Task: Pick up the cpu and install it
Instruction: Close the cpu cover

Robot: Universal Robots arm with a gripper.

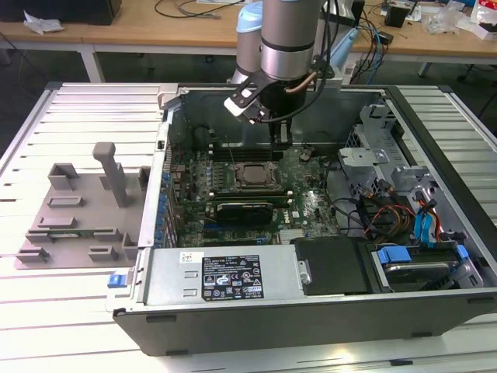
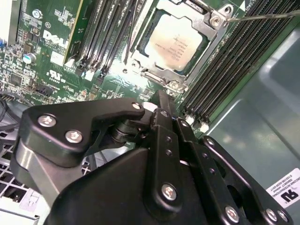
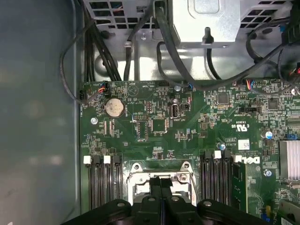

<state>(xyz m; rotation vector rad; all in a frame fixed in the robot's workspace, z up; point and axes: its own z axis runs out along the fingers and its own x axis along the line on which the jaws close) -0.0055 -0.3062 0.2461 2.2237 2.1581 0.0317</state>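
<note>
The jaws are closed, the two black fingers (image 3: 155, 190) pressed together with nothing between them. They hang from the arm (image 1: 289, 39) inside the open computer case (image 1: 311, 311), a little above the green motherboard (image 3: 154, 140). Near the jaws and lower down, the cpu (image 2: 176, 42) lies in its socket frame (image 2: 212, 32), silvery top up and apart from the jaws. Rows of dark memory slots (image 2: 225, 61) flank the socket on both sides of the jaws. Farther out, a bare metal panel (image 3: 37, 117) of the case stands close on one side, while a drive cage (image 1: 388, 155) and loose cables (image 1: 373, 214) crowd the other. Outside the case, a grey tray (image 1: 78, 210) with upright posts rests on the pale slatted counter (image 1: 31, 311), and wooden desks (image 1: 155, 35) line the room beyond.
</note>
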